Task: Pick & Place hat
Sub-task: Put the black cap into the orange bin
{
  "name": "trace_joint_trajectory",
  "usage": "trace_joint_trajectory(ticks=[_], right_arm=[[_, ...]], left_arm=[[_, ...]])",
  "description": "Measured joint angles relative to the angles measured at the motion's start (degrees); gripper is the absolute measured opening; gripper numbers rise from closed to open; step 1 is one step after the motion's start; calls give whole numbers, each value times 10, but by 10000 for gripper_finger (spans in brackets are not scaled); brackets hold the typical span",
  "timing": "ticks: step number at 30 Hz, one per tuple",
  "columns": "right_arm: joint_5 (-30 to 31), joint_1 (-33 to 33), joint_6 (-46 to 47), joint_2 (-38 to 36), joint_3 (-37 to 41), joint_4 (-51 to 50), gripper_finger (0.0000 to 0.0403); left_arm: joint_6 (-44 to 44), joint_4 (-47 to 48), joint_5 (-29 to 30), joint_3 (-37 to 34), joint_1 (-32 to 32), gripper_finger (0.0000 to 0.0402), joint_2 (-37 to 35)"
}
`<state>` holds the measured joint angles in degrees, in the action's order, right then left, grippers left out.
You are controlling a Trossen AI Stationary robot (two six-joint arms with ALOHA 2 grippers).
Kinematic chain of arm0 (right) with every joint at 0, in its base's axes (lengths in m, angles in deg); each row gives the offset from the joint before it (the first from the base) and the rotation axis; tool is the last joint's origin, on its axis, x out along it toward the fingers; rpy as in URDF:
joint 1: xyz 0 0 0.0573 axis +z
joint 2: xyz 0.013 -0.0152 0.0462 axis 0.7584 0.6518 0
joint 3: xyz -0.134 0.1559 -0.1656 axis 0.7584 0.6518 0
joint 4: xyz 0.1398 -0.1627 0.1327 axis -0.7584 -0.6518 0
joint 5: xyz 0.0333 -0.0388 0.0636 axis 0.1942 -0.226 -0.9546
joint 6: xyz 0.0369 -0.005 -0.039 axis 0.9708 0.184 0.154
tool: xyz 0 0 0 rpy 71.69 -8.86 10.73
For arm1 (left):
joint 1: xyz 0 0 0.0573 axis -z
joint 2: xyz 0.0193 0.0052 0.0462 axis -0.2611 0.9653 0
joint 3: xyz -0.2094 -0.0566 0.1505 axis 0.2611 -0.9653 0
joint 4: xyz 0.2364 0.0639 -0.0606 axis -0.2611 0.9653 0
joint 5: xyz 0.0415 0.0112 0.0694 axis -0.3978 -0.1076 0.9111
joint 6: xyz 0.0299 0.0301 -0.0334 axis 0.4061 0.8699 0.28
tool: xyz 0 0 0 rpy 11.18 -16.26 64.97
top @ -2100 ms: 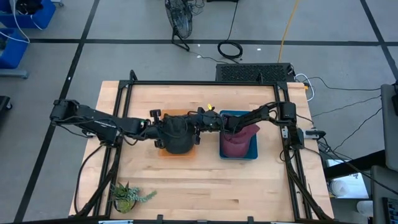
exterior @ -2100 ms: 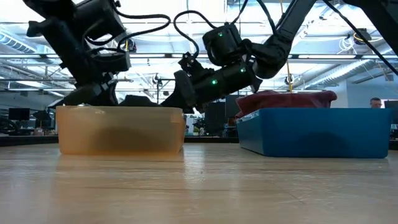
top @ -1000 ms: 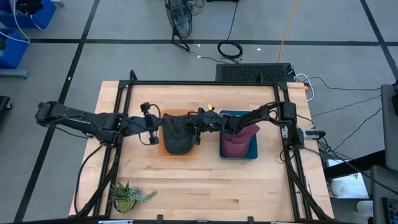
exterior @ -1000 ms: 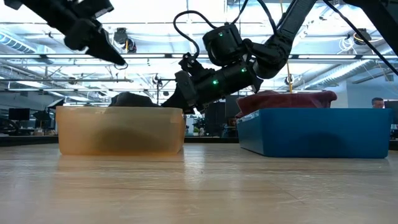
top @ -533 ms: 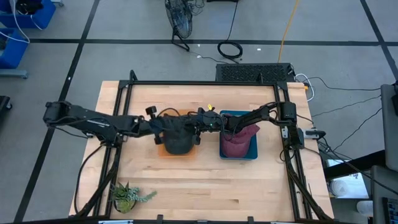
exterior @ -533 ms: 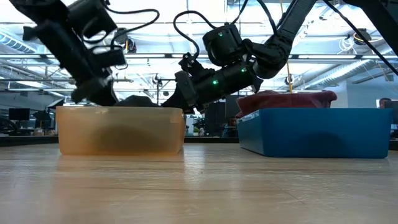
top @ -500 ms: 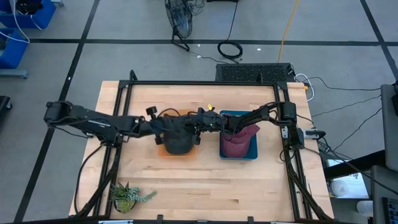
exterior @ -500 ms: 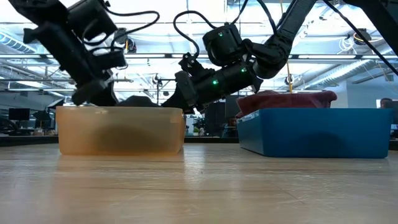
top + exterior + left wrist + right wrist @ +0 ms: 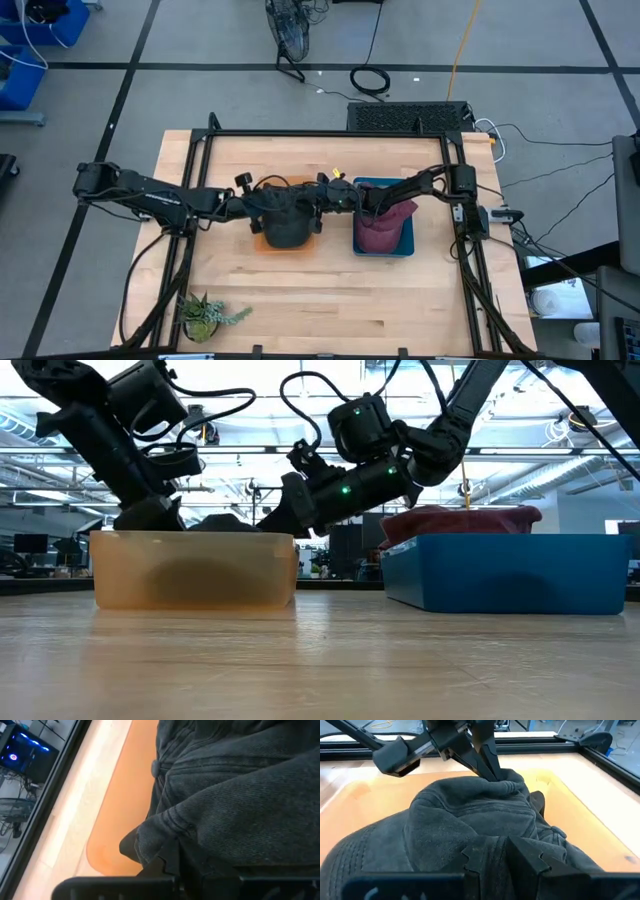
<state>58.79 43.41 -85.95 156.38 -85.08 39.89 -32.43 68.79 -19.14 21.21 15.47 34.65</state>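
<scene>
A dark grey hat lies crumpled in an orange tray at the table's middle; in the low view its top shows just above the tray's wall. My left gripper reaches in from the left and is shut at the hat's left side. My right gripper reaches across from the right and is shut at the hat's right side. A maroon hat fills a blue bin right of the tray. My left gripper pinches a small bunched bit of the grey hat's cloth at the hat's left side. Its fingers slant down from the table's left. The cloth rises in a peak to the fingertips while the hat stays in the tray. My right gripper pinches a fold of the grey hat's cloth at the hat's right side between its two fingers. They come nearly level from the table's right, tipped a little down. The hat lies in the orange tray below them.
A black frame runs around the table's far edge and sides. A small potted plant stands at the near left corner. Bare wood lies between the two containers and the near edge.
My left gripper was raised and drawn back left of the tray; it has come down and toward the right onto the grey hat's left side, tipping more downward. My right gripper has kept its hold on the hat's right side.
</scene>
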Motion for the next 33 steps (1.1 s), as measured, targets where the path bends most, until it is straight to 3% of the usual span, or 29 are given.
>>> trace_joint_trajectory(ticks=[7,16,26,33], right_arm=[[-3,1,-3,-28,0,-1,59],[-2,6,-25,-87,15,-25,59],[0,4,-31,-129,65,-25,59],[2,3,-33,-129,77,-17,59]], left_arm=[[19,0,0,0,0,24,0],[65,1,11,2,1,5,-29],[54,-1,-2,24,13,59,-79],[54,1,-2,27,22,69,-107]])
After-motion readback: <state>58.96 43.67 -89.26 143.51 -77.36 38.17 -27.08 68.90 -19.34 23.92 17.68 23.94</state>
